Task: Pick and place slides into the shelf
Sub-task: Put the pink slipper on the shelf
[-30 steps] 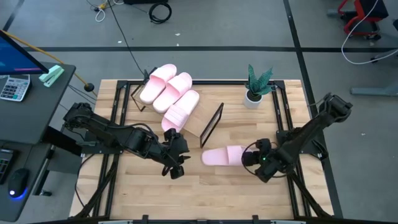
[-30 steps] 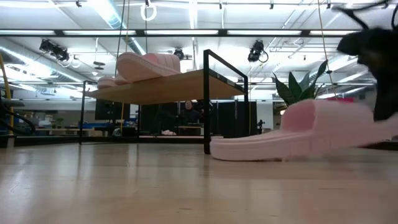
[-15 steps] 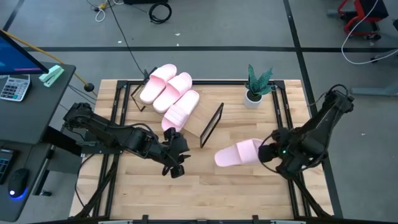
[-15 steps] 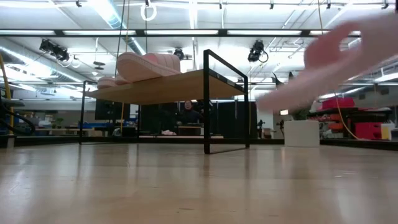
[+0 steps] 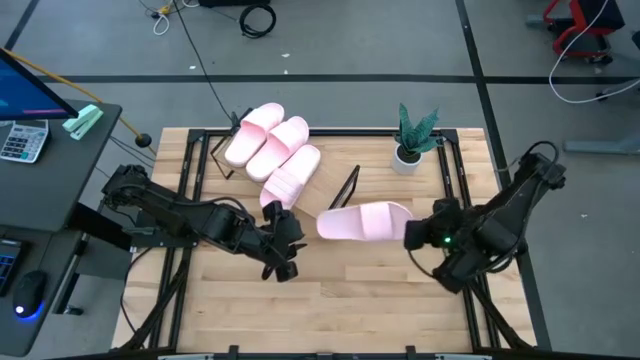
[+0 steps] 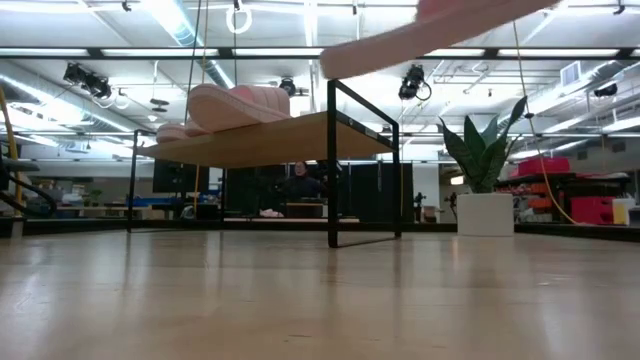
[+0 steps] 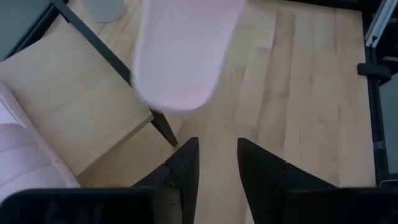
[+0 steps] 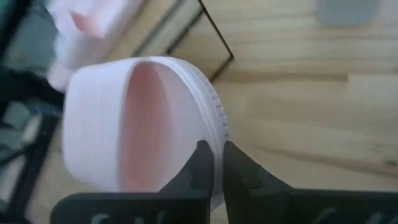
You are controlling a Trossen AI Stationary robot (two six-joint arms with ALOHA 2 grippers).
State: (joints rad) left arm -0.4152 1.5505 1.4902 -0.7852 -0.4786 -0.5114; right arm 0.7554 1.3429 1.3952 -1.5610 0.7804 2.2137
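Jaws of the left gripper (image 5: 281, 250) are being kept slightly apart, empty, near the shelf (image 5: 322, 196). Beyond, a slide (image 5: 362, 221) is being held aloft, clamped at one end by the right gripper (image 5: 418, 234), lengthwise toward the shelf's end frame. Three slides (image 5: 272, 152) are lying on the shelf, a plant (image 5: 412, 137) farther back.

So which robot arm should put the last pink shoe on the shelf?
The right arm. Its tool is shut on the fourth slide, lifted beside the shelf. The left tool holds nothing, raised near the shelf's front.
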